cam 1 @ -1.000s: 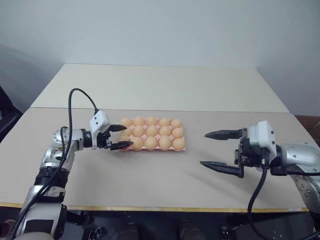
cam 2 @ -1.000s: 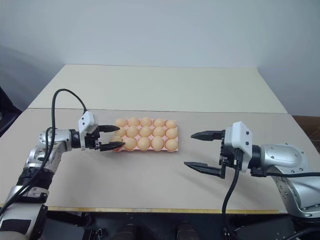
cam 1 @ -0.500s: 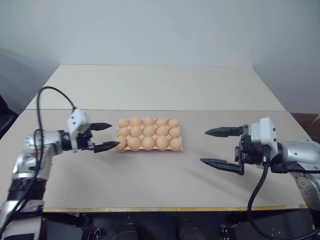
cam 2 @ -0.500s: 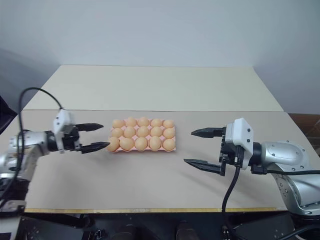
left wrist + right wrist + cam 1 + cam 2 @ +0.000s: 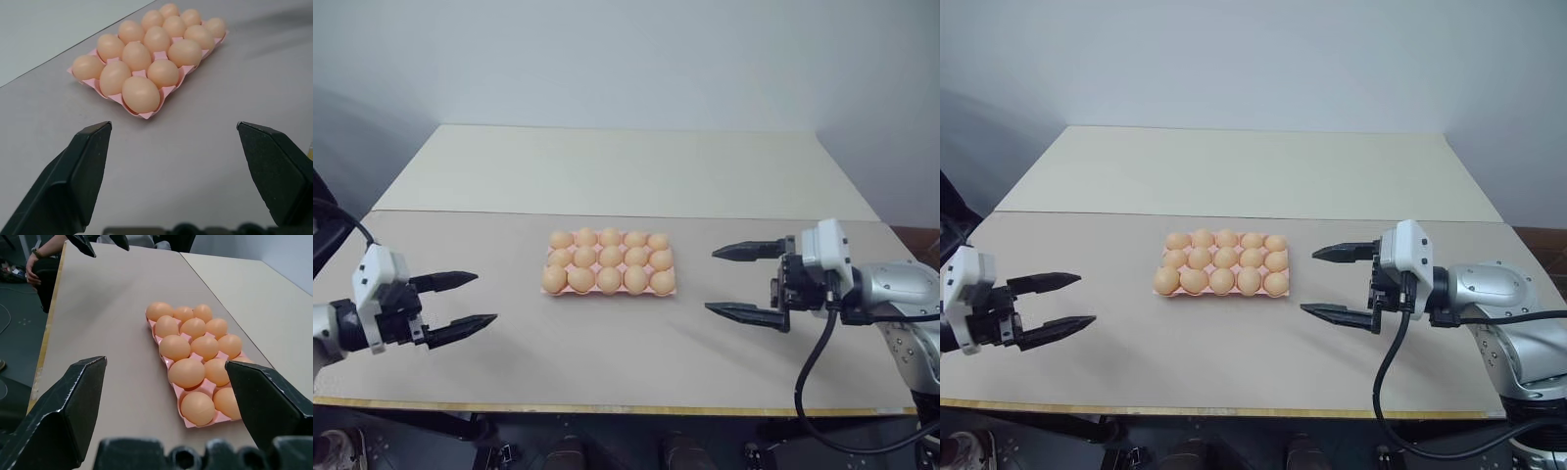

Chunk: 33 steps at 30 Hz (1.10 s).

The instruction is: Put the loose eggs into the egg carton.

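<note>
Since the earlier frame, the left claw (image 5: 460,303) has drawn back from the carton's (image 5: 608,291) left end and now hangs well apart from it, near the table's (image 5: 607,362) front-left edge. Right claw (image 5: 736,280) has kept its place.

Head views: the carton lies on the table between the two claws, nearer the right one. All fifteen cups hold eggs (image 5: 610,265), in three rows of five. Left claw: jaws spread wide, nothing between them, tips pointing toward the carton. Right claw: jaws likewise spread wide and empty, tips pointing at the carton's right end, clear of it.

Left wrist view: both fingers (image 5: 78,171) stand far apart with bare table between them. The carton (image 5: 146,114) lies ahead of the tips, one corner nearest, well apart from them; every cup seen is filled.

Right wrist view: the fingers (image 5: 68,406) are wide apart and hold nothing. The carton (image 5: 185,421) lies ahead, toward the right finger, which hides its near right corner. Beyond it, the left claw's tips (image 5: 100,242) and a person's hand (image 5: 33,264) show at the table's far end.
</note>
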Each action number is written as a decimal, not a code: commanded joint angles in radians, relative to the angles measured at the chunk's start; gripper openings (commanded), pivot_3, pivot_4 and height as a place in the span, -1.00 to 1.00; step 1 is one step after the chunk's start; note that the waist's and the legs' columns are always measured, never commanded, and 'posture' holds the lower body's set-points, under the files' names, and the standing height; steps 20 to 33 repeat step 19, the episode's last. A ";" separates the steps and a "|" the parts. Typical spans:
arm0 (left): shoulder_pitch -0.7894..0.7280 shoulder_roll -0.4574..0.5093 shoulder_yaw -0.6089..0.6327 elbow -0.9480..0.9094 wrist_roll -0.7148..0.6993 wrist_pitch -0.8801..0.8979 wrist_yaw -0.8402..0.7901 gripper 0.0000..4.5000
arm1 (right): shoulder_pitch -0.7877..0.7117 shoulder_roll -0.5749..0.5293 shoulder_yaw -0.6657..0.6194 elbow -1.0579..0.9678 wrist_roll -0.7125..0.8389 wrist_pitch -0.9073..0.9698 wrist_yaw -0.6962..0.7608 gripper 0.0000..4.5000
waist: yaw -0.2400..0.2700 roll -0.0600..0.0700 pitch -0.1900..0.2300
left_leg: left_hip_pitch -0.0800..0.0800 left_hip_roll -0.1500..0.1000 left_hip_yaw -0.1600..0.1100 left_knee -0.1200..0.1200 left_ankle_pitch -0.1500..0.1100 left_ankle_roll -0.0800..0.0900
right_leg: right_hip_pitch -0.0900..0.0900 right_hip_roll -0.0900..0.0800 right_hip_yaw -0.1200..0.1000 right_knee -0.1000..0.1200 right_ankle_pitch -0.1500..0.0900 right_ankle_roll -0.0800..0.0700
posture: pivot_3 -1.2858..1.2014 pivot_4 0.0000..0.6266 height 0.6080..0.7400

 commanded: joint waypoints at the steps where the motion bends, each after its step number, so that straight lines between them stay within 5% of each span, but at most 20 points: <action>1: 0.021 -0.002 0.055 -0.086 -0.038 0.023 0.034 0.98 | -0.001 -0.004 -0.016 -0.008 0.006 -0.018 0.012 1.00 | 0.000 0.000 0.000 | 0.000 0.000 0.000 0.000 0.000 0.000 | 0.000 0.000 0.000 0.000 0.000 0.000 | 0.03 -0.52 1.00; 33: 0.051 -0.005 0.081 -0.153 -0.110 0.079 0.118 0.98 | -0.032 0.007 0.005 0.024 0.001 -0.017 0.023 1.00 | -0.006 0.000 0.000 | 0.000 0.000 0.000 0.000 0.000 0.000 | 0.000 0.000 0.000 0.000 0.000 0.000 | 0.03 -0.52 1.00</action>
